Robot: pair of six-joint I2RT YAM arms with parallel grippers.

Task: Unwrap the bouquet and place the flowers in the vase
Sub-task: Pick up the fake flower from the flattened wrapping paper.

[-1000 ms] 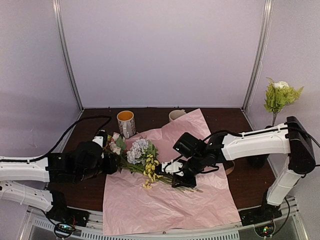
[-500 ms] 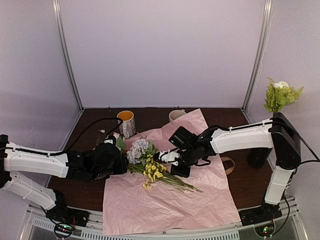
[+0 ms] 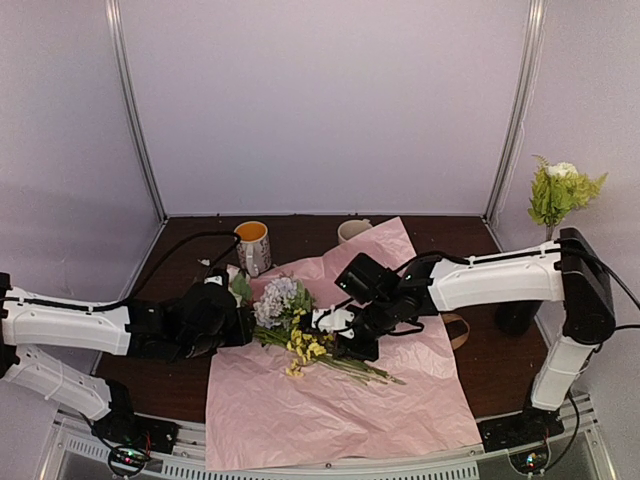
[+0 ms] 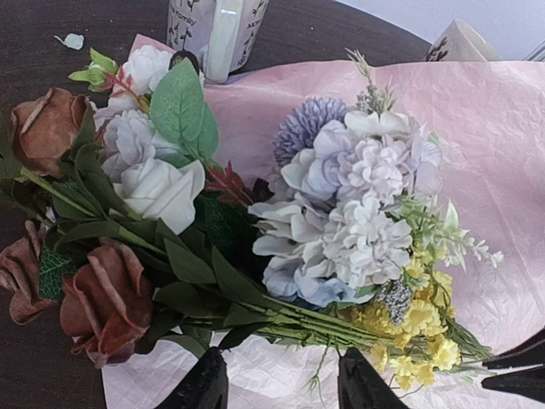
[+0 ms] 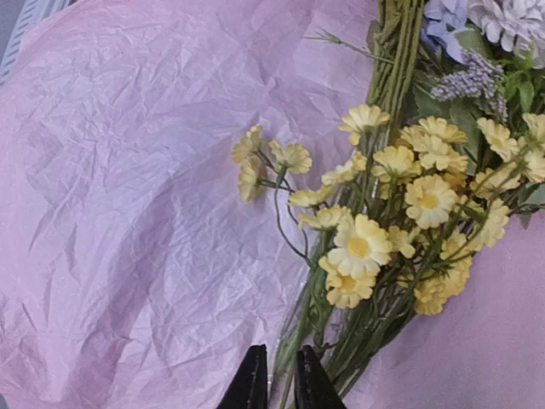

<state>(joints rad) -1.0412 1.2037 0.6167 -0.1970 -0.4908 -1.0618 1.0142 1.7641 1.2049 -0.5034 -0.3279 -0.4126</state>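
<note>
Flowers loose on spread pink paper. Right gripper narrow, closing over stems, likely for lift; left gripper half-wide, empty.

Both arms, left and right, are made up of white, rounded links joined by black joint housings. A bulky black wrist block is carried at the end of each. The left gripper and right gripper are fitted with matte black fingers that taper to the tips. Black cables are looped loosely along the links. Small green and red lights are seen by each black base.
</note>
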